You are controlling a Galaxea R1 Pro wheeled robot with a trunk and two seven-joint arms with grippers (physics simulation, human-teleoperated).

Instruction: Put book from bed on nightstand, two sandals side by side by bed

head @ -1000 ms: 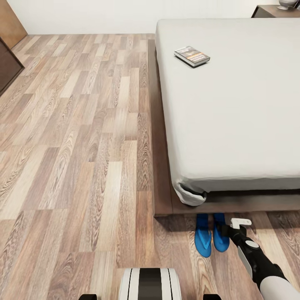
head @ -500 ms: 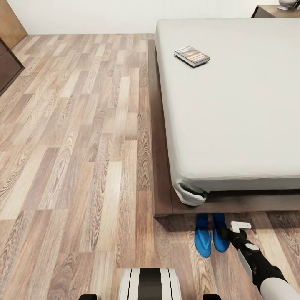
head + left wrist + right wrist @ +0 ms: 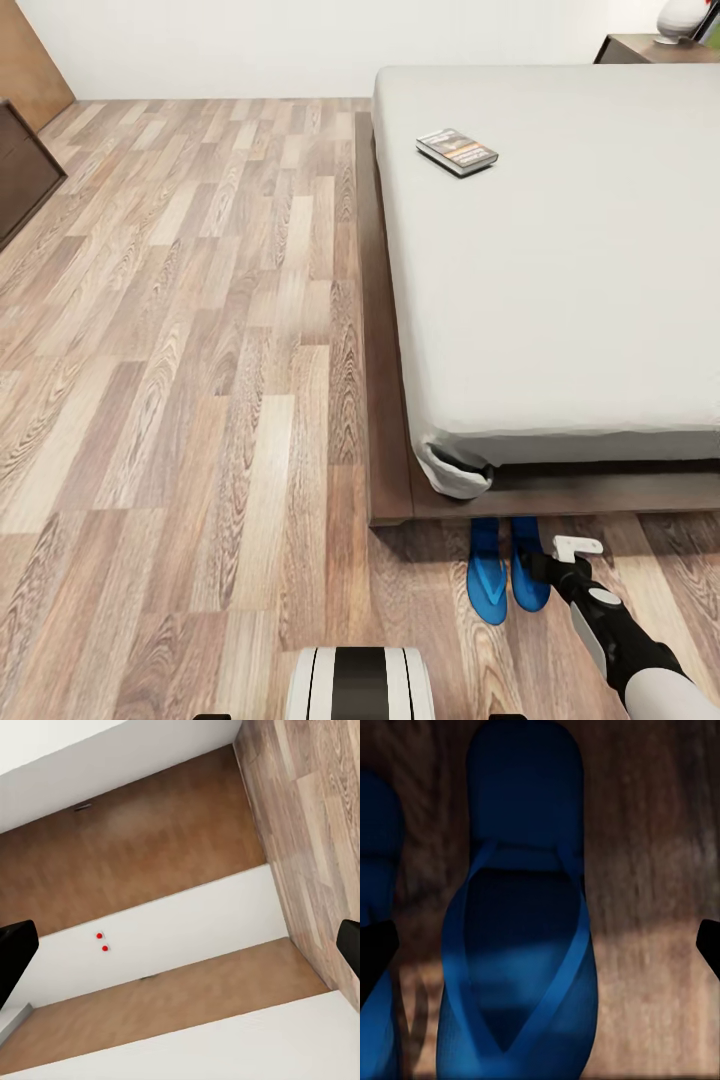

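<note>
The book (image 3: pixel 457 152) lies flat on the pale-grey mattress of the bed (image 3: pixel 560 290), near its left side. Two blue sandals (image 3: pixel 487 582) (image 3: pixel 528 577) lie side by side on the floor at the foot of the bed frame, heels partly under it. My right gripper (image 3: pixel 545 572) hovers just over the right-hand sandal (image 3: pixel 521 945), open, its fingertips wide apart with nothing between them; the other sandal (image 3: pixel 379 870) lies beside it. A nightstand (image 3: pixel 640 47) stands at the far right corner. My left gripper (image 3: pixel 180 949) is open and faces white and brown wall panels.
Wood-plank floor (image 3: pixel 200 350) stretches left of the bed. A dark low cabinet (image 3: pixel 22 168) stands at the left edge, with a brown panel (image 3: pixel 30 50) behind it. A white rounded object (image 3: pixel 682 15) sits on the nightstand. My base (image 3: pixel 360 685) shows at the bottom.
The whole picture has shifted slightly downward, so the camera moved. The right gripper stays over the right-hand sandal; book and sandals have not moved.
</note>
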